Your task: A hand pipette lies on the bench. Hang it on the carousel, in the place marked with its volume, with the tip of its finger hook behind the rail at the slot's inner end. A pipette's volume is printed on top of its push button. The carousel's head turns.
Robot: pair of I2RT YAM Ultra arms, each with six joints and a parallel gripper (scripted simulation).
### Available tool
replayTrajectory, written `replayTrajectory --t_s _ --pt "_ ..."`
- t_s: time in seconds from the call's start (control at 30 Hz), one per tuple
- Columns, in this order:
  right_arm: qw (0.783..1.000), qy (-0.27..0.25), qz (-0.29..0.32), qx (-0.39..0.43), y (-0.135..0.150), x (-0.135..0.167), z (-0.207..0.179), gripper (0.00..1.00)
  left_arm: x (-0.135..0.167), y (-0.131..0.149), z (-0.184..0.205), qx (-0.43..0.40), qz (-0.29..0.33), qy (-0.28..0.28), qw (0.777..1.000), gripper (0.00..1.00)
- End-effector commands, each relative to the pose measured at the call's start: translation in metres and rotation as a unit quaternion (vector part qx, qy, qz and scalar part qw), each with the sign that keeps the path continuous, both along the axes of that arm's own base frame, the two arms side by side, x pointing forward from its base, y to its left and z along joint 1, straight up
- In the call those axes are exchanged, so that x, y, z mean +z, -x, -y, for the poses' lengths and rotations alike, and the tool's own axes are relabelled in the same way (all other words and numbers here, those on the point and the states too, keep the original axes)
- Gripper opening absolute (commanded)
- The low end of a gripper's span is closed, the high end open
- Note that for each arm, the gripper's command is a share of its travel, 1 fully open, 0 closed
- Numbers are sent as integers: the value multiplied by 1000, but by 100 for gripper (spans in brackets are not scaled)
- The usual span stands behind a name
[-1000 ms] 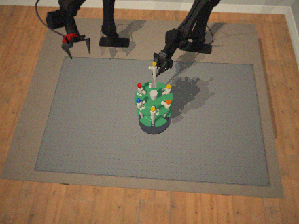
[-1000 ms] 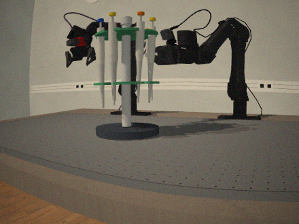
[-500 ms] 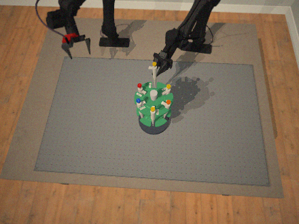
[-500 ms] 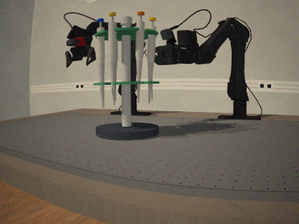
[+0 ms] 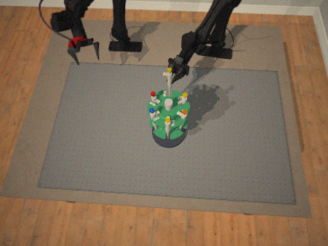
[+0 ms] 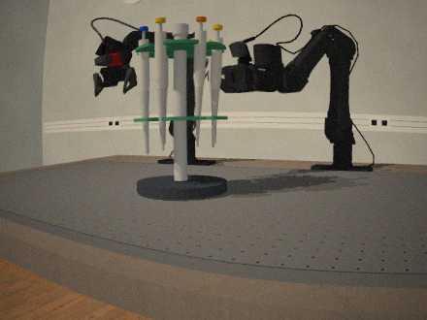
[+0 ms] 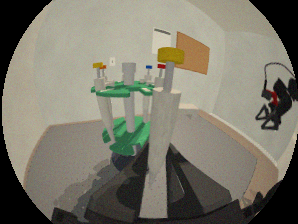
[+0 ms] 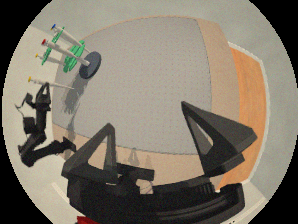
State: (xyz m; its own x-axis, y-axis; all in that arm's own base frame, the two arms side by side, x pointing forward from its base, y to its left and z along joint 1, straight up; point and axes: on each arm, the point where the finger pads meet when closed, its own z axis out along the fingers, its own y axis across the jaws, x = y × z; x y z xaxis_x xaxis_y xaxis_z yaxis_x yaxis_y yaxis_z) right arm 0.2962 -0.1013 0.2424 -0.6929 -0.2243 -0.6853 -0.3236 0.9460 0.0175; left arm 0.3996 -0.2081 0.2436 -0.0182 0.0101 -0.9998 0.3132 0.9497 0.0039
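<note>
White and likely light, stiff and slippery, the yellow-topped pipette [image 5: 169, 83] [image 7: 164, 125] [image 8: 50, 82] suits the left jaws' [image 5: 174, 80] grasp around its body; the right jaws [image 5: 89, 61] [image 6: 112, 92] stand released.

Soft, rather dim light fills all four views, warm on the brown wooden floor [image 5: 22, 160] [image 6: 44, 296]. From above, the green-topped carousel [image 5: 175, 106] throws a dark, overlapping shadow rightward over the grey perforated mat [image 5: 112, 149] [image 6: 301, 228], so the light comes from the left. Fine grain speckles everything, and small lettering on the white labels [image 5: 156, 118] blurs away. Both wrist views bend strongly, straight edges bowing inside round, black-cornered frames. No harsh glare shows.
</note>
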Motion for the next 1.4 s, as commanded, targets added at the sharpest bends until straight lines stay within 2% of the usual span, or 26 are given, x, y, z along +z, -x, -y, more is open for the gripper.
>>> replayTrajectory --t_s 0.0,1.37 --pt "1000 6 22 5 -3 10 2 100 47 -2 -6 4 44 26 999 12" --pt "1000 6 22 5 -3 10 2 100 52 -2 -7 5 51 31 998 12"
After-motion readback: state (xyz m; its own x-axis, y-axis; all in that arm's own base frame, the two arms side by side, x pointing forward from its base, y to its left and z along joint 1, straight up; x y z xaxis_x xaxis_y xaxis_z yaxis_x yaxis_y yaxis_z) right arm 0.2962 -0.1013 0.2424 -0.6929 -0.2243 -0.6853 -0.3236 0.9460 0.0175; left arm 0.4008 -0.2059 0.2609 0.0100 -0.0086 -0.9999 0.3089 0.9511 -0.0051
